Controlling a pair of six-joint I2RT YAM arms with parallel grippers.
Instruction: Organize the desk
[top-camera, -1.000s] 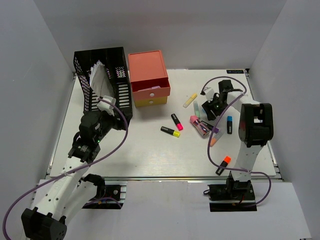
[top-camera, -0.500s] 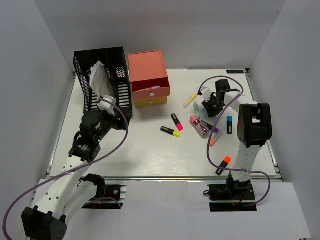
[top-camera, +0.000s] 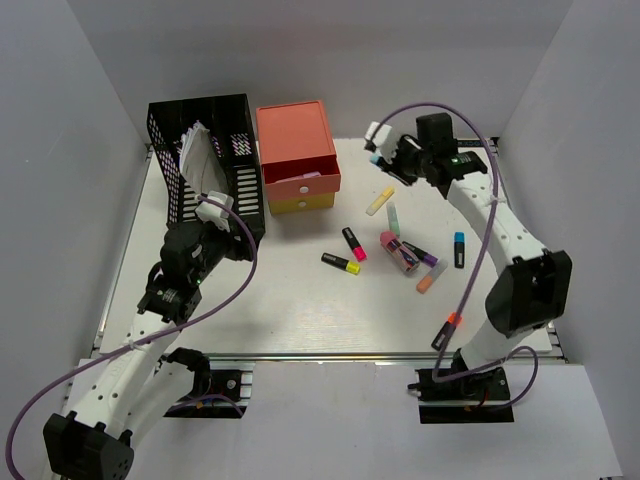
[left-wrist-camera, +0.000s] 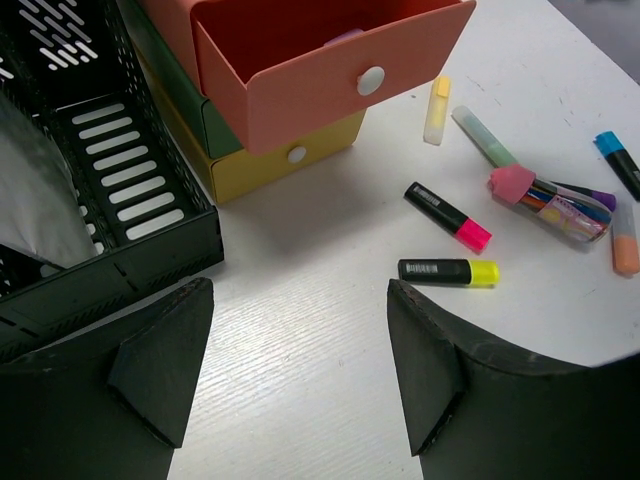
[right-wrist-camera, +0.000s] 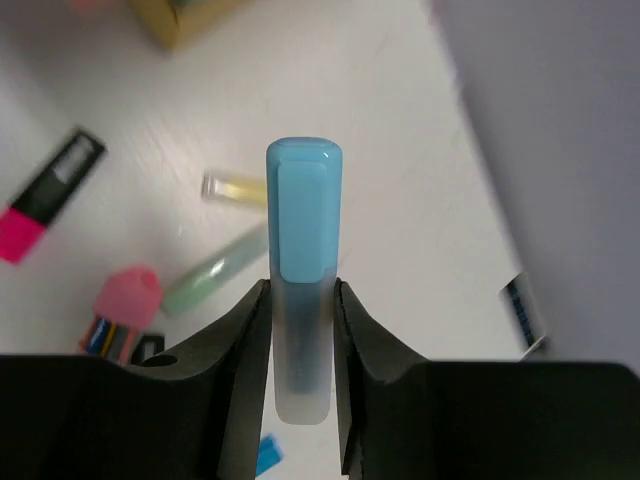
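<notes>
The right gripper (right-wrist-camera: 300, 292) pinches a pale blue marker (right-wrist-camera: 302, 215), whose cap juts past the fingertips, high above the desk (right-wrist-camera: 350, 100). The left gripper (left-wrist-camera: 297, 310) gapes wide with bare desk between its fingers and a yellow marker (left-wrist-camera: 450, 271) just beyond them.

The left gripper (left-wrist-camera: 298, 350) hangs with jaws wide apart above the desk (left-wrist-camera: 300, 240); beyond lie a pink highlighter (left-wrist-camera: 448, 216) and a yellow highlighter (left-wrist-camera: 448, 271), near the open coral drawer (left-wrist-camera: 330, 60)
</notes>
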